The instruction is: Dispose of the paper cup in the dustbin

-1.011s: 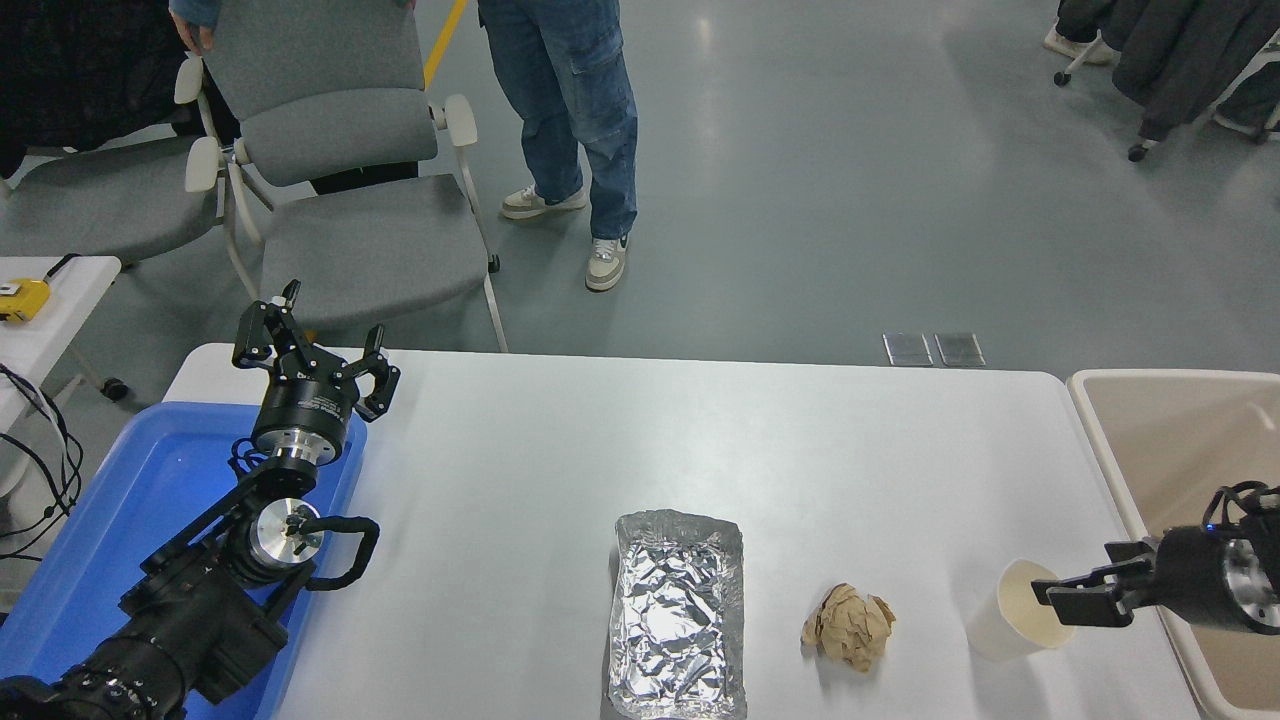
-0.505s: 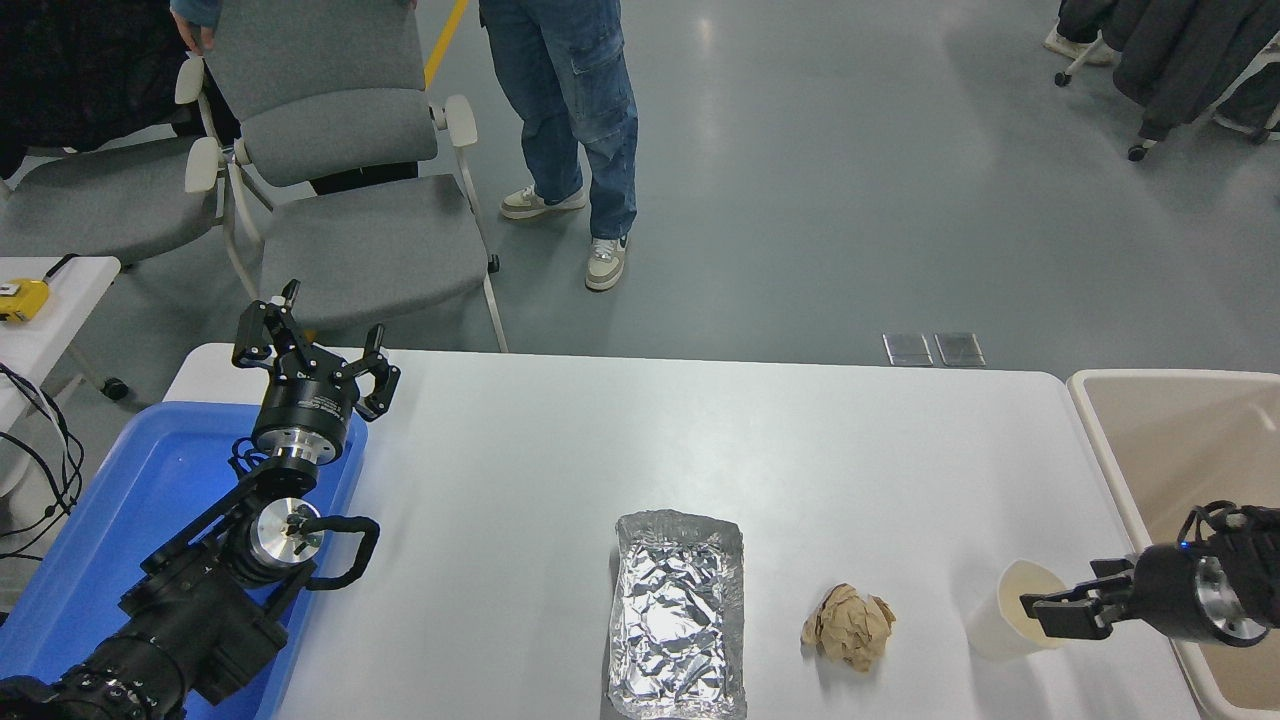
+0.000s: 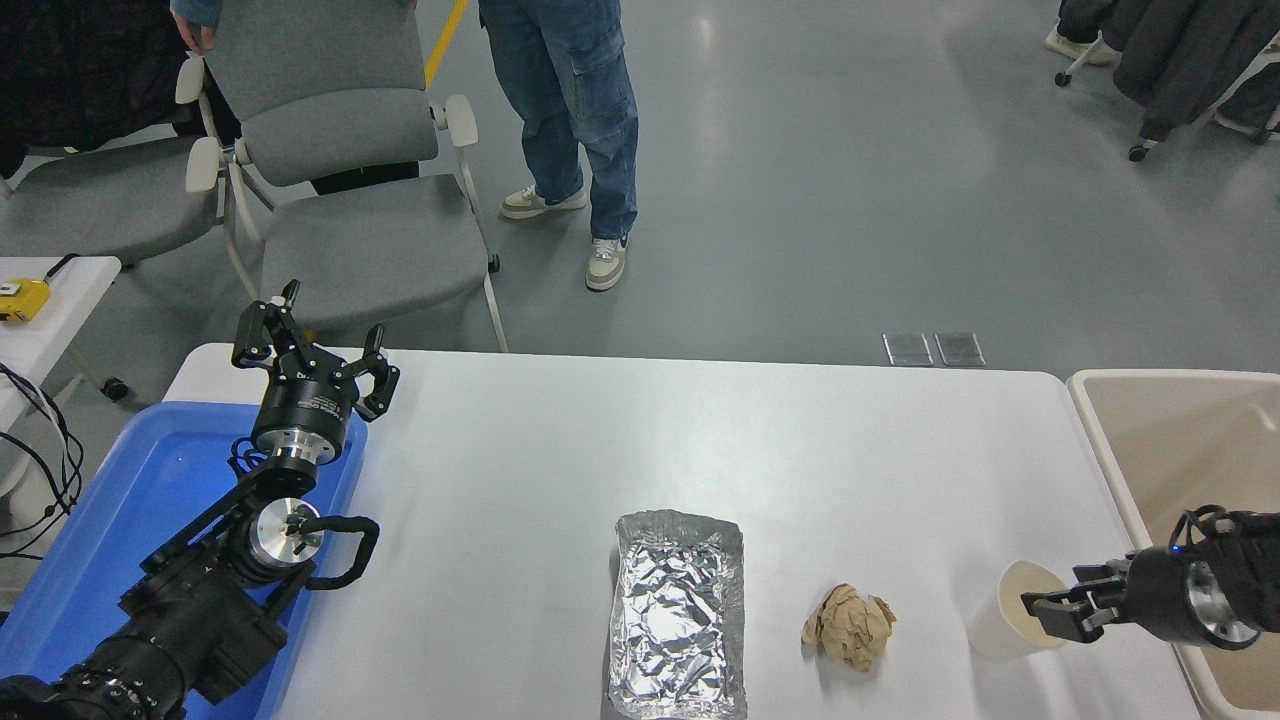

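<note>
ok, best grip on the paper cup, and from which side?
Pinch the rim wall on its right side, one finger inside, one outside. The paper cup stands upright, mouth open, the right gripper is already there, and the dustbin lies that way.

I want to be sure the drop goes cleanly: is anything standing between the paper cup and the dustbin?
Nothing visible does. The paper cup stands near the table's right edge, and the dustbin sits just beyond that edge. Only the right gripper, at the cup's rim, lies between them. The brown paper ball is on the cup's other side.
</note>
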Controlling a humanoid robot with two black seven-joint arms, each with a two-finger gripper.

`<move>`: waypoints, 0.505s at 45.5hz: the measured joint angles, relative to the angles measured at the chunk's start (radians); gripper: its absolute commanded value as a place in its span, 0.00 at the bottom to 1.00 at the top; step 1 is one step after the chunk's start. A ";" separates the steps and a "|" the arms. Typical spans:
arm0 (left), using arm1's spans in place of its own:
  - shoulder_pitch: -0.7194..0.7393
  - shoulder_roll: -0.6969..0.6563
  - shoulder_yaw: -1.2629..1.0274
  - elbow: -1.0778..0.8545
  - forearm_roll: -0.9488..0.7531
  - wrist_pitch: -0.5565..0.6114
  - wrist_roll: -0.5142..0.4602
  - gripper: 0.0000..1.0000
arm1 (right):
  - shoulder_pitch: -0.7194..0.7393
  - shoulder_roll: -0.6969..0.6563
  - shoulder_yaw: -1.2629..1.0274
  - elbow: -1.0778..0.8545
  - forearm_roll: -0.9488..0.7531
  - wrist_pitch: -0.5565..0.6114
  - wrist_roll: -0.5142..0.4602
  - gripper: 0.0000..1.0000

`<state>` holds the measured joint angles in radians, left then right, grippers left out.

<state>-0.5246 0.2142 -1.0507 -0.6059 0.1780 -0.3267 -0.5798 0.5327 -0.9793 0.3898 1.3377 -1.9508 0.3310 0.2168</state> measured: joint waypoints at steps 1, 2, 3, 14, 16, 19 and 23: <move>0.000 0.000 0.000 0.000 0.000 0.000 0.000 1.00 | 0.001 0.000 -0.001 -0.001 -0.001 0.000 0.000 0.21; 0.000 0.000 0.000 0.000 0.000 0.000 0.000 1.00 | 0.001 0.000 -0.002 -0.001 -0.001 0.000 0.000 0.19; 0.000 0.000 0.000 0.000 0.000 0.000 0.000 1.00 | 0.002 0.000 -0.003 -0.002 -0.001 -0.001 0.000 0.17; 0.000 0.000 0.000 0.000 0.000 0.000 0.000 1.00 | 0.007 -0.004 -0.008 -0.005 -0.004 -0.001 0.001 0.00; 0.000 0.000 0.000 0.000 0.000 0.000 0.000 1.00 | 0.008 -0.005 -0.009 -0.005 -0.004 -0.001 0.002 0.00; 0.000 0.000 0.000 0.000 0.000 0.000 0.000 1.00 | 0.009 -0.006 -0.009 -0.005 -0.004 -0.001 0.003 0.00; 0.000 0.000 0.000 0.000 0.000 0.000 0.000 1.00 | 0.012 -0.006 -0.009 -0.005 -0.004 -0.001 0.004 0.00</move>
<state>-0.5246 0.2147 -1.0507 -0.6059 0.1775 -0.3267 -0.5798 0.5444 -0.9853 0.3806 1.3327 -1.9544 0.3296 0.2204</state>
